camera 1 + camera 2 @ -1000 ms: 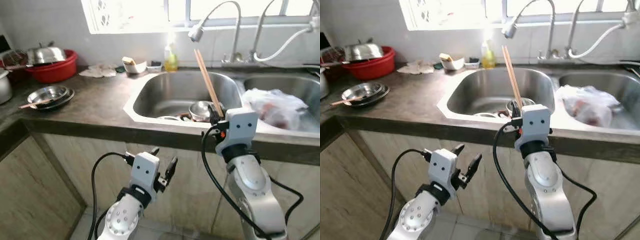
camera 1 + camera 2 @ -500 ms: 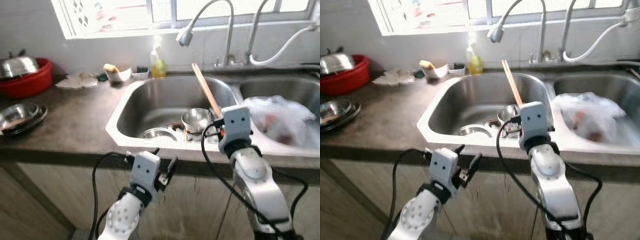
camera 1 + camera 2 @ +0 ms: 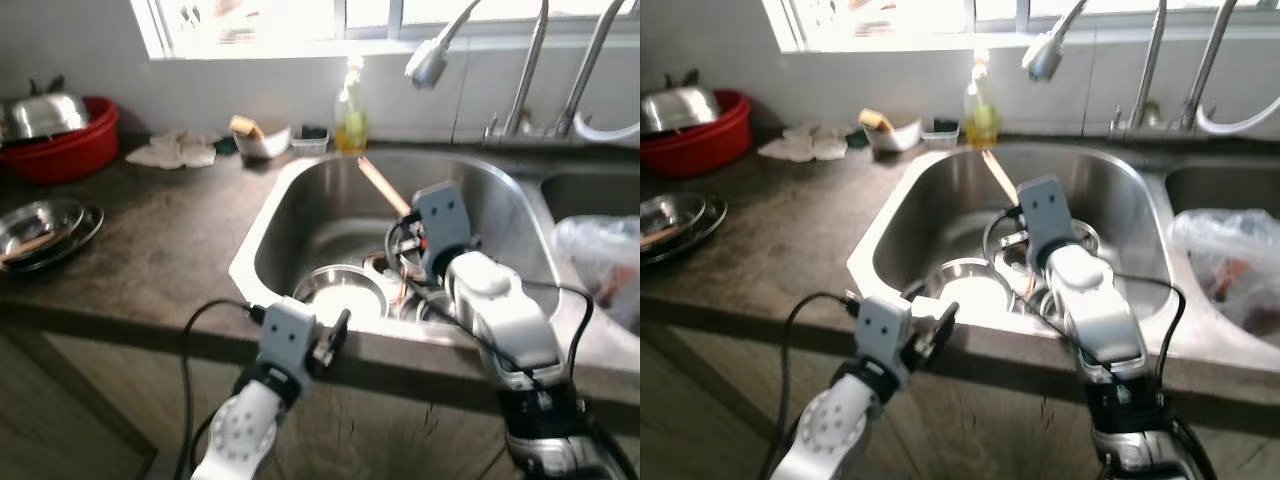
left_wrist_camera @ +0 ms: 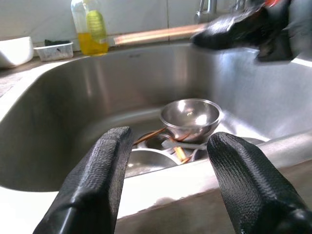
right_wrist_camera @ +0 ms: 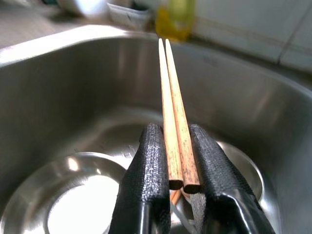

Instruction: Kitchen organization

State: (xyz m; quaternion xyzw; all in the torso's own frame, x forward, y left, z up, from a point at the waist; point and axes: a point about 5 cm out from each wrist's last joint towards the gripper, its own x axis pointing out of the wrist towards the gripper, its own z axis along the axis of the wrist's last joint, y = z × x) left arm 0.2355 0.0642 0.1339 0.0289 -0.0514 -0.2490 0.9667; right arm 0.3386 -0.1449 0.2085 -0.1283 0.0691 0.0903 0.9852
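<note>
My right gripper (image 3: 404, 238) is shut on a pair of wooden chopsticks (image 3: 381, 186) and holds them low over the left sink basin (image 3: 262, 232). The sticks slant up and away toward the back of the basin. In the right wrist view the chopsticks (image 5: 171, 102) run straight out between the two fingers (image 5: 147, 170). Below them lie a steel plate (image 3: 337, 291) and a small steel bowl (image 4: 190, 117) with other dishes. My left gripper (image 3: 332, 337) is open at the counter's front edge, facing the basin; its fingers (image 4: 100, 180) have nothing between them.
A yellow soap bottle (image 3: 350, 110), a white bowl (image 3: 262, 139) and a cloth (image 3: 180, 151) sit behind the sink. A red basin (image 3: 62, 152) and stacked steel plates (image 3: 42, 224) are on the left counter. A faucet head (image 3: 430, 60) hangs above. A plastic bag (image 3: 604, 260) fills the right basin.
The camera has come closer to the sink. My right gripper has tipped forward and lowered the chopsticks into the left basin. My left gripper has risen to the counter edge.
</note>
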